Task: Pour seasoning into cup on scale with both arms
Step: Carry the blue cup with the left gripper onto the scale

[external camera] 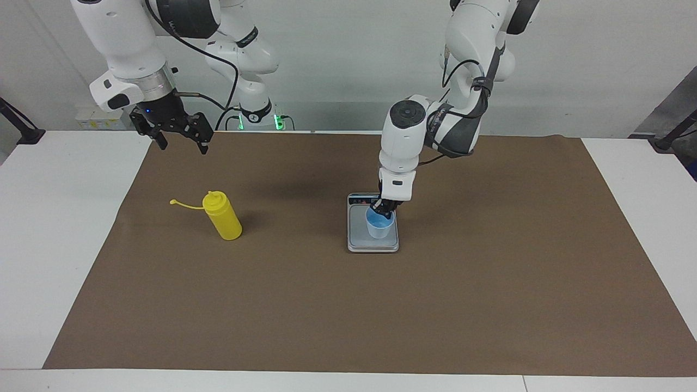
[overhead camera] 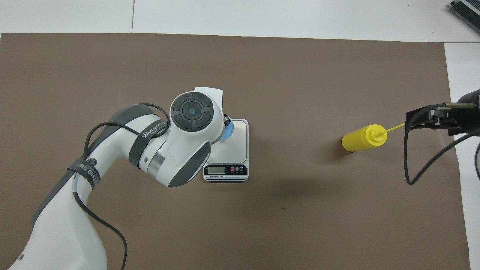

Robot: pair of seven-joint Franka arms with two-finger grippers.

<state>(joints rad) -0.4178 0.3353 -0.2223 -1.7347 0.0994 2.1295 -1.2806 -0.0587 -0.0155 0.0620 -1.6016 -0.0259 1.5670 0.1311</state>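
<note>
The left gripper (external camera: 382, 209) is pinched on the rim of the cup (external camera: 379, 224), at the side of the rim nearest the robots (the white wrist hides most of the grip from overhead). The cup stands upright on the scale (external camera: 359, 239), whose dark display strip lies at the edge toward the robots. In the overhead view the cup (overhead camera: 228, 130) sits at about ten o'clock on the platform of the scale (overhead camera: 234, 144), with the display at six o'clock. From the scale, the seasoning (overhead camera: 363, 138) stands at three o'clock in that view, well apart, toward the right arm's end of the table, its cap trailing on the tether. The right gripper (external camera: 179, 138) waits in the air with fingers spread, apart from the bottle.
</note>
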